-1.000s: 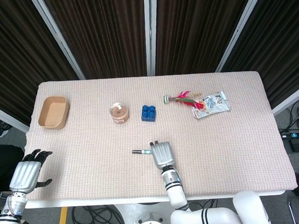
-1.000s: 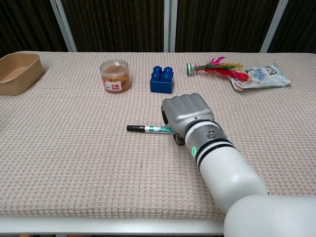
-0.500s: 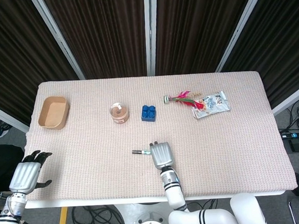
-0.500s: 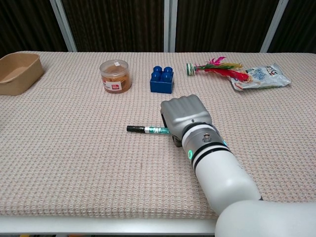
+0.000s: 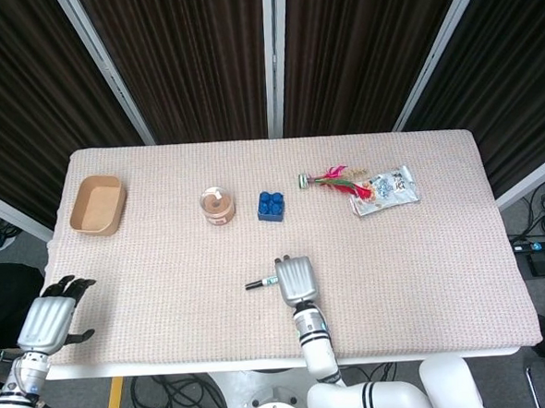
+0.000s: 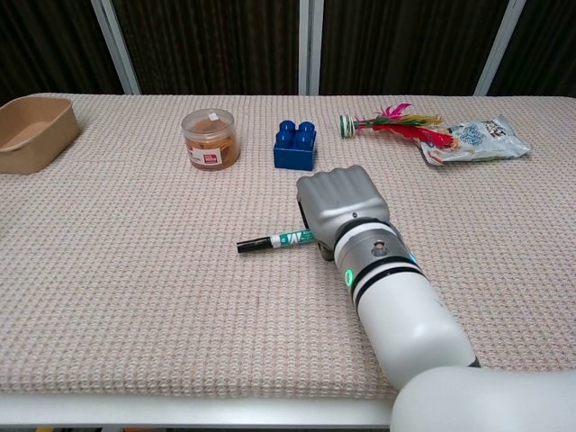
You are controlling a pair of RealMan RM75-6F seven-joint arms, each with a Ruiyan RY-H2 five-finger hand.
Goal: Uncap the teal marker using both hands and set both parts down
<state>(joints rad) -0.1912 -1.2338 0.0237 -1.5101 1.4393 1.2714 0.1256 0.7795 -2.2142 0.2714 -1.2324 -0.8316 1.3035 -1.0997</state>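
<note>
The teal marker lies near the table's front middle, its black-capped end pointing left and tilted slightly toward the front edge. My right hand grips its right end, fingers curled down over it so that part of the barrel is hidden. My left hand hangs off the table's front left corner with its fingers apart, holding nothing; only the head view shows it.
Along the back stand a tan tray at the far left, a small round jar, a blue brick, a feathered shuttlecock and a snack packet.
The marker has swung in my right hand: its black end has dropped toward the front edge and shifted slightly right. The left hand has barely moved.
</note>
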